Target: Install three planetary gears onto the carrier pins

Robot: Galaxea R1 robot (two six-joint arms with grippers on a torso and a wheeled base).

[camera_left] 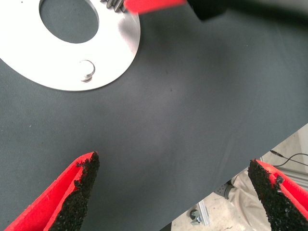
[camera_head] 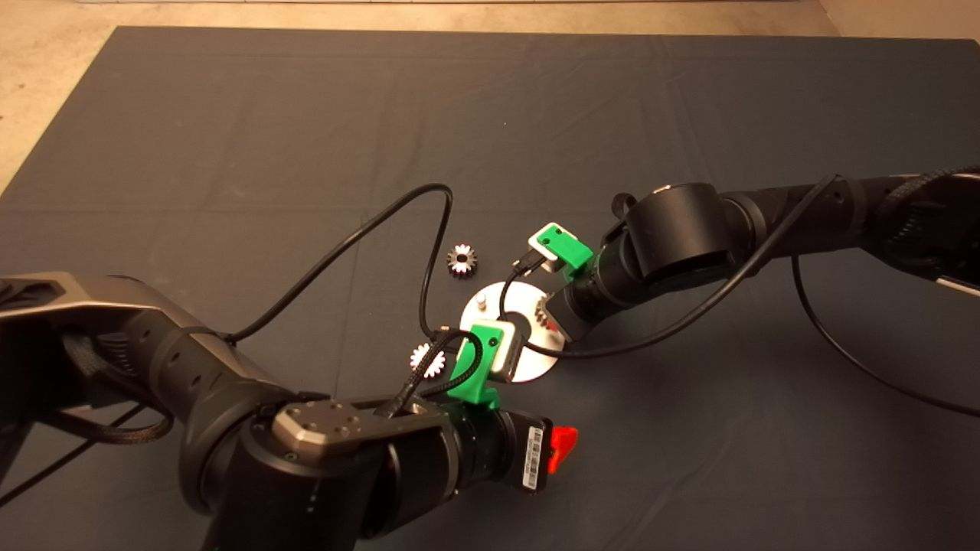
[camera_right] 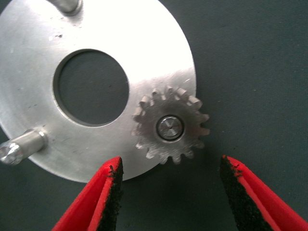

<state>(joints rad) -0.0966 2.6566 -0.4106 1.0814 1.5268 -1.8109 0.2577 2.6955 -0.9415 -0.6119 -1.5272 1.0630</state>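
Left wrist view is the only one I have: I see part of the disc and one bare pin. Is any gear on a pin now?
Observer: Yes. In the right wrist view, one gear sits on a pin.
Operator: Where is the right claw?
Observer: The right claw is open, over that gear at the edge of the disc.
Operator: And the other gears?
Observer: Both lie loose on the mat: the second gear beyond the disc, the third gear beside it, near the left arm.
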